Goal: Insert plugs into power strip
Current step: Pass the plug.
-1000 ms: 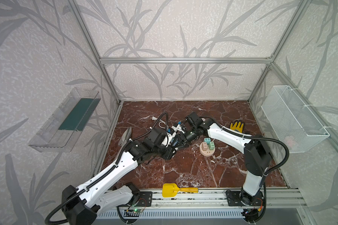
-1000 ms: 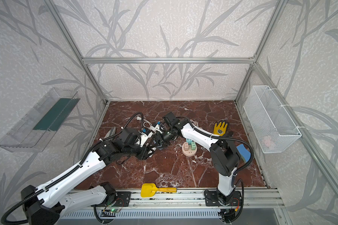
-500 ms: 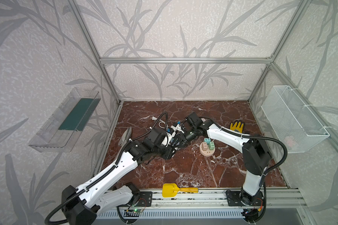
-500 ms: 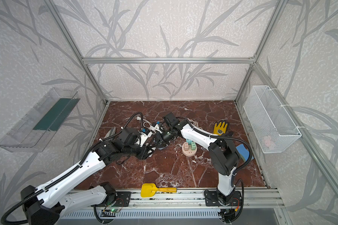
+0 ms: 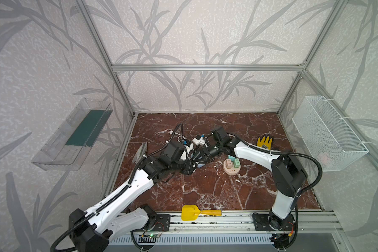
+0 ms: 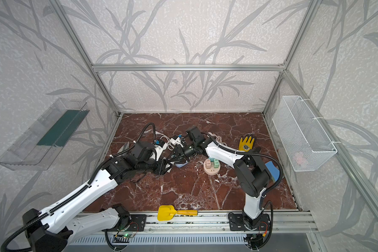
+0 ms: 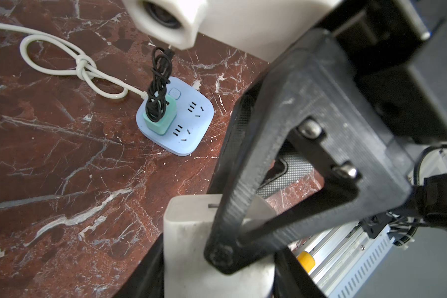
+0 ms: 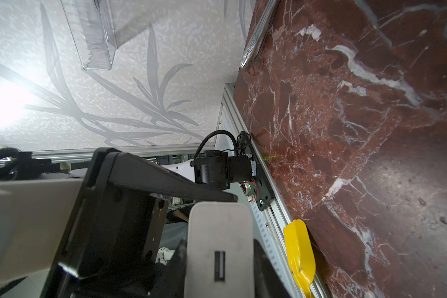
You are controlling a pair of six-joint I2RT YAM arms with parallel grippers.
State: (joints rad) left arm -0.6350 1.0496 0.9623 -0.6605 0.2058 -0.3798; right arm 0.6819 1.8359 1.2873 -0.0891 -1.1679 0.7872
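White charger block (image 7: 189, 232) pinched by left gripper (image 5: 192, 168) fingers and right gripper (image 5: 200, 156) fingers, both closed on it, clear above the surface (image 7: 62, 160); just beyond and below, blue power strip (image 7: 194, 143), teal plug (image 7: 160, 116) seated, two sockets free beside it.
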